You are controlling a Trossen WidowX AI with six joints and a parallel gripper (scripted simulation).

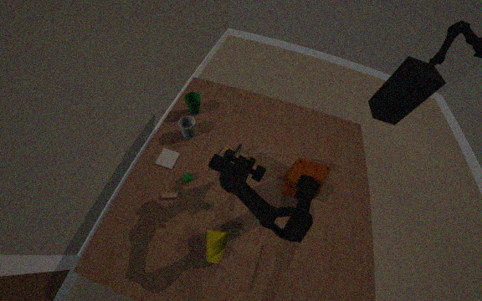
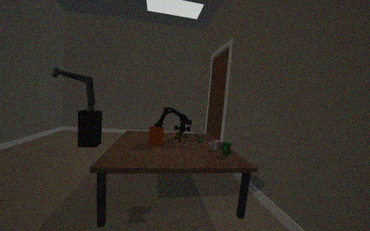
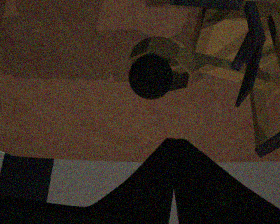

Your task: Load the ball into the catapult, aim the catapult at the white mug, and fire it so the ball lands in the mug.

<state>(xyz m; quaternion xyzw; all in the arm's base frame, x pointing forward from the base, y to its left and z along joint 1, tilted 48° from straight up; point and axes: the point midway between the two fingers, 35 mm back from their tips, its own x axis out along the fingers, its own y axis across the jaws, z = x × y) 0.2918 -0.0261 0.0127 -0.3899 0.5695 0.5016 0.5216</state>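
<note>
My gripper [image 1: 237,164] [image 2: 182,130] [image 3: 175,148] is shut and empty, pointing down near the catapult. The catapult [image 3: 251,55] shows at the upper right of the wrist view as a pale base with dark beams; in the top view the arm hides most of it. A black round part [image 3: 151,77] with a short stub lies ahead of the fingertips; it may be the end of the catapult's arm. A small green ball [image 1: 187,177] [image 2: 200,140] lies on the table. The white mug [image 1: 187,127] [image 2: 216,145] stands upright near the table edge.
A green cup [image 1: 192,102] [image 2: 226,148] stands beside the mug. A white square [image 1: 167,158] and a small pale block [image 1: 169,196] lie near the same edge. A yellow cup [image 1: 216,247] stands farther off. An orange box [image 1: 322,171] [image 2: 156,136] is at the arm's base.
</note>
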